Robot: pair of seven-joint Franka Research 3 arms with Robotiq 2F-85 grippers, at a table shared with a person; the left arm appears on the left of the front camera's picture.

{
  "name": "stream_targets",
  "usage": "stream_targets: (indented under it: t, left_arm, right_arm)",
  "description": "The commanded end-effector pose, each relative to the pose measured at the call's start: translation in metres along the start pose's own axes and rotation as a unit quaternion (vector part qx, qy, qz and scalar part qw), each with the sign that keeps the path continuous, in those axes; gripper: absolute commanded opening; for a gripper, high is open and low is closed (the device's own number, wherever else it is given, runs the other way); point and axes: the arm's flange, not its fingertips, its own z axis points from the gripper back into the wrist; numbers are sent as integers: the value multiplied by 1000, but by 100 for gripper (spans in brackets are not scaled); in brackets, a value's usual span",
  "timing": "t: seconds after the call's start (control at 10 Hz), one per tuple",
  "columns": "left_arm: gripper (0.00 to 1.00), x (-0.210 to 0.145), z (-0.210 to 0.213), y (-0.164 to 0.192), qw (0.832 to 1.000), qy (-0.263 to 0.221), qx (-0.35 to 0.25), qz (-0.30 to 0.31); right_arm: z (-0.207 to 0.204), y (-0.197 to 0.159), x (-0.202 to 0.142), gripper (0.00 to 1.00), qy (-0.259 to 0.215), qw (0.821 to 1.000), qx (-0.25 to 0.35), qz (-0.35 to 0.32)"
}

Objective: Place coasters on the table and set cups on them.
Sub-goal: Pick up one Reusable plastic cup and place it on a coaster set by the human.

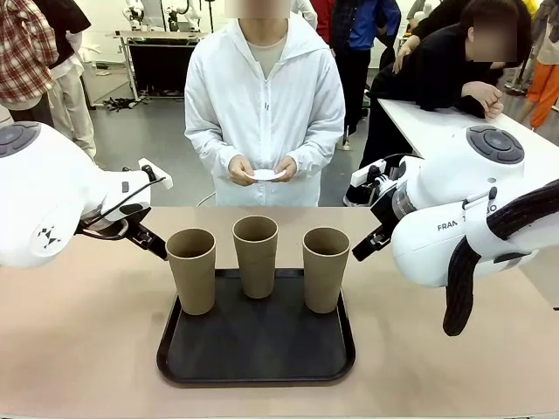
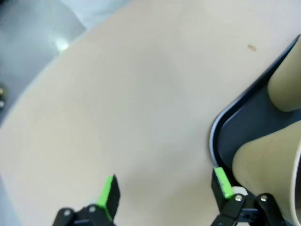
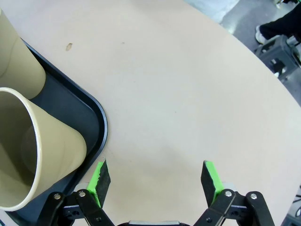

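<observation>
Three tan cups stand on a black tray [image 1: 253,374] on the beige table [image 1: 83,336]: left cup [image 1: 191,271], middle cup [image 1: 255,256], right cup [image 1: 325,269]. Across the table a person in white holds a small white coaster [image 1: 265,175] in both hands. My left gripper [image 2: 164,190] hovers open over bare table [image 2: 131,103] just left of the tray [image 2: 217,136], with the nearest cup [image 2: 268,169] by its right finger. On the other side my right gripper [image 3: 155,176] is open above the table [image 3: 188,94] beside the tray's corner [image 3: 101,122] and a cup [image 3: 33,160].
My left arm [image 1: 52,201] and right arm [image 1: 463,218] flank the tray at cup height. A white-topped table [image 1: 437,122] with a person leaning on it stands at the back right. Bare tabletop lies on both sides of the tray.
</observation>
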Motion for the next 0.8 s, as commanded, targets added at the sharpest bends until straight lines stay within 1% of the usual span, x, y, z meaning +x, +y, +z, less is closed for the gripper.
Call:
stream_targets:
  t: [0.0, 0.4, 0.5, 0.6, 0.7]
  left_arm:
    - [100, 0, 0, 0, 1000, 0, 0, 0]
    - [100, 0, 0, 0, 1000, 0, 0, 0]
    - [100, 0, 26, 11, 999, 7, 39, -22]
    - [100, 0, 60, 20, 998, 15, 50, -28]
    - [100, -9, 100, 26, 998, 21, 43, -33]
  right_arm:
    - [0, 0, 0, 100, 0, 1000, 0, 0]
    - [0, 0, 0, 100, 0, 1000, 0, 0]
    - [16, -3, -2, 100, 1, 1000, 11, -9]
    - [48, 0, -6, 100, 19, 1000, 14, -10]
    - [85, 10, -16, 100, 46, 999, 22, -11]
